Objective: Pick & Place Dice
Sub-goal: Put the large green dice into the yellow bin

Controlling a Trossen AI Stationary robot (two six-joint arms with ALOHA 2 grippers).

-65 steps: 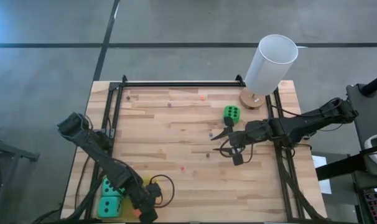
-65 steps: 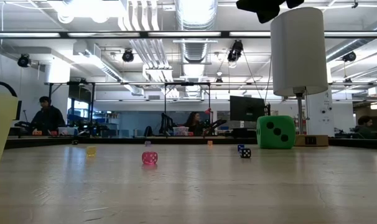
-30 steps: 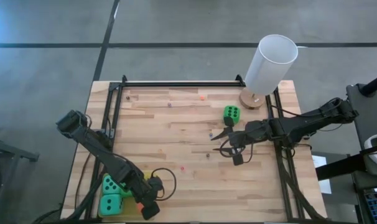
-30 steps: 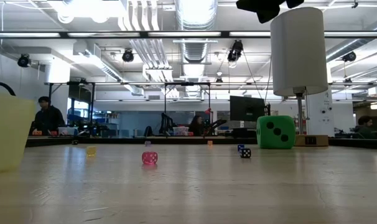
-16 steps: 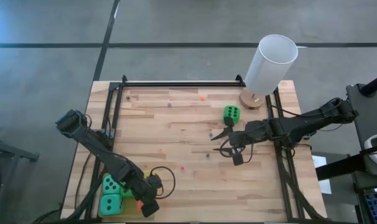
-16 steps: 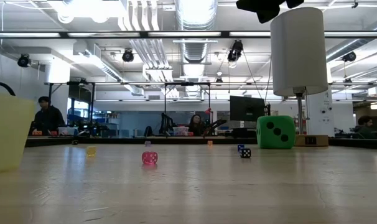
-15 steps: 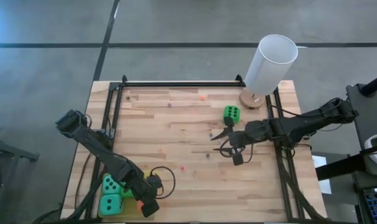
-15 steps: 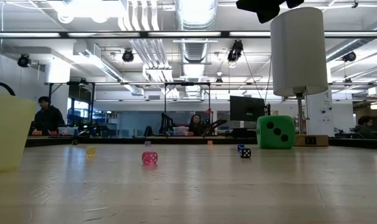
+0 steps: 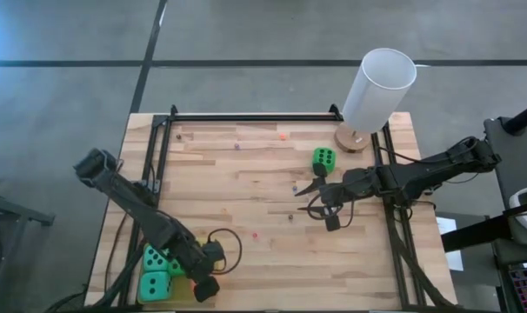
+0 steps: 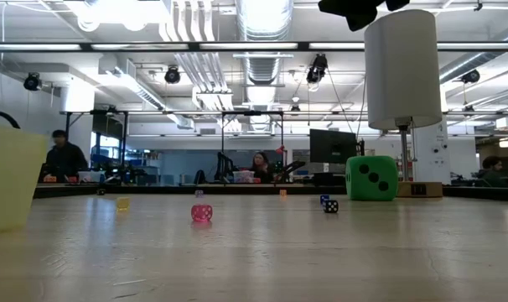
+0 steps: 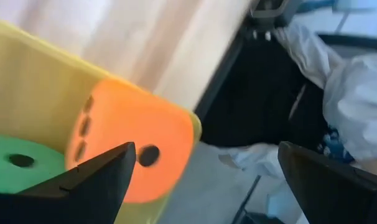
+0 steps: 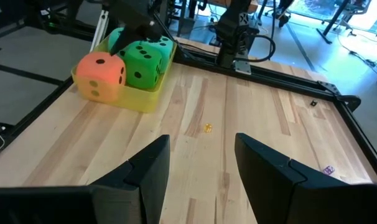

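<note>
Fingers of the left gripper [image 9: 208, 289] are seen spread apart and empty at the table's front left corner, just beside the shallow yellow plastic tray [image 12: 134, 96]. In that tray four soft foam dice are gathered: an orange-red cube [image 12: 100, 75] at the tray's end nearest the gripper, a green cube [image 12: 143, 63] beside it, and two teal cubes [image 9: 154, 275] toward the table's left edge. From the left wrist view the orange-red cube is off to the left, partly behind the left-hand dark finger, close ahead but not touched.

Farther out, the right gripper [image 9: 325, 205] is held over the middle right of the wooden table [image 9: 246, 191], its jaws parted with nothing between them. The remaining green foam die [image 9: 323, 159] rests on the boards just beyond that gripper, toward the back edge, near the base of the tall white cylinder [image 9: 378, 89] at the back right corner.

By judgement, this last die is far nearer the right arm than the left, and the coming move turns on it lying slightly behind the right gripper; being a cube, it offers no long axis.

Tiny coloured dice [image 10: 201, 213] are scattered across the boards.
</note>
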